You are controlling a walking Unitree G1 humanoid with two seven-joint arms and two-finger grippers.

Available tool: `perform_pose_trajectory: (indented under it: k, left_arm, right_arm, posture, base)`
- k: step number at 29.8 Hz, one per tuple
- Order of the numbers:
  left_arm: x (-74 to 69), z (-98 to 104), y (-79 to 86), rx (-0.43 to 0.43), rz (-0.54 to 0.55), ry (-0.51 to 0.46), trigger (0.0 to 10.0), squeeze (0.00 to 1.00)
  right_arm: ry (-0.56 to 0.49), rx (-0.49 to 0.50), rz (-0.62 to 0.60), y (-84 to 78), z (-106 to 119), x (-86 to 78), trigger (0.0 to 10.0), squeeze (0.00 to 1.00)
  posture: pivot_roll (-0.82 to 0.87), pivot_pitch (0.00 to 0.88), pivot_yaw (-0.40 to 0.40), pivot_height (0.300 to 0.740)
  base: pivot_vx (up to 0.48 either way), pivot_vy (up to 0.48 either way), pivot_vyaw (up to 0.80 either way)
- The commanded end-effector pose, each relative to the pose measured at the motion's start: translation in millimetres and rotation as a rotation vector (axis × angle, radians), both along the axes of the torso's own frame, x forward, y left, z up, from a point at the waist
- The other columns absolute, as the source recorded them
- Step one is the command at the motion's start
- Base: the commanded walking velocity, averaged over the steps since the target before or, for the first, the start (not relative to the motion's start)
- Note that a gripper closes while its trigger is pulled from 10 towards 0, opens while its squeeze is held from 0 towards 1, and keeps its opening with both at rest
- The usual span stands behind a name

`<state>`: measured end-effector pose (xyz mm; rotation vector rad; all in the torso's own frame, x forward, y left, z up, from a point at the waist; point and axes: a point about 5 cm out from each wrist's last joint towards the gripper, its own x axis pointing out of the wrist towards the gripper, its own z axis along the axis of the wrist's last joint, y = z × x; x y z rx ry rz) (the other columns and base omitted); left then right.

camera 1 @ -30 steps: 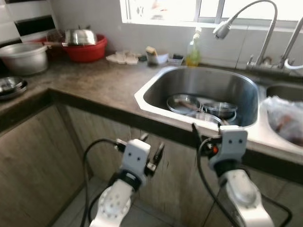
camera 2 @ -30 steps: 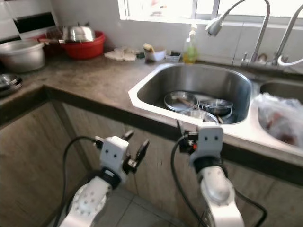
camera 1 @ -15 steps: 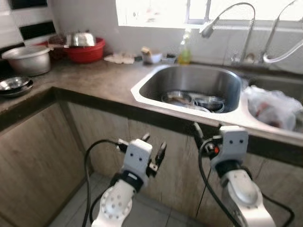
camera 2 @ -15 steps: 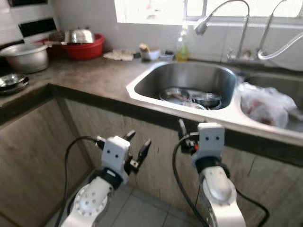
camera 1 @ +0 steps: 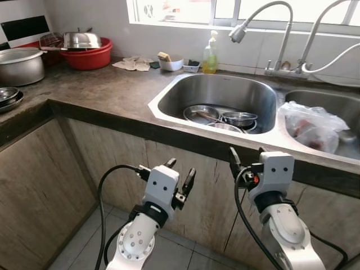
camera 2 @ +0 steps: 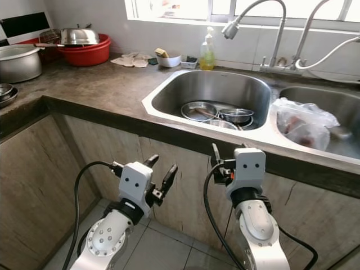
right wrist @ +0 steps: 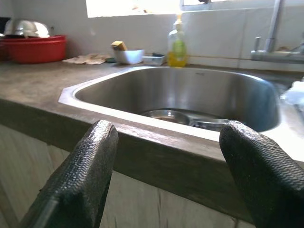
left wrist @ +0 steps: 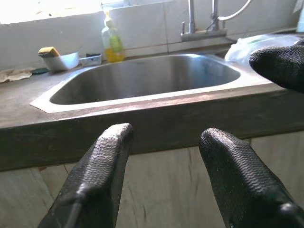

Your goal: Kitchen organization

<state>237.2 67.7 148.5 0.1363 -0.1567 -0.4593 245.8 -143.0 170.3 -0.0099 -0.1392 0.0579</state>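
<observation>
Glossy steel sink (camera 1: 169, 107) set in a matt stone counter (camera 1: 101, 90); grained wood cabinets (camera 1: 39, 185) beneath that counter

Both white arms are bent and reach forward, held low in front of the robot. The left pincer (camera 1: 179, 174) points up and forward, and its two black fingers (left wrist: 97, 175) are spread apart with nothing between them. The right pincer (camera 1: 246, 158) also points forward with its fingers (right wrist: 80, 175) wide apart and holding nothing.
</observation>
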Motion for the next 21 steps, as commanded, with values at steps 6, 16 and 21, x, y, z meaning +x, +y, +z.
perform_pose_trajectory:
  k: [6, 16, 21]
  left_arm:
    - [0.6, 0.4, 0.1, 0.010, 0.003, -0.004, 10.0, 0.00]
    - [1.2, -0.5, 0.4, 0.015, -0.005, -0.005, 10.0, 0.00]
    - [1.3, -0.8, 0.3, 0.016, -0.011, -0.005, 10.0, 0.00]
  right_arm:
    - [-0.015, -0.015, 0.021, 3.6, 2.5, 0.1, 10.0, 0.00]
    - [-0.025, -0.024, 0.029, 3.6, 4.4, 2.9, 10.0, 0.00]
    - [-0.025, -0.022, 0.028, 3.9, 4.0, 2.9, 10.0, 0.00]
  posture:
    - [0.02, 0.002, -0.023, 0.740]
    - [0.02, 0.000, -0.019, 0.740]
    - [0.01, 0.000, -0.015, 0.740]
  base:
    - [0.235, 0.000, 0.80]
    - [0.352, 0.000, 0.80]
    - [0.368, 0.000, 0.80]
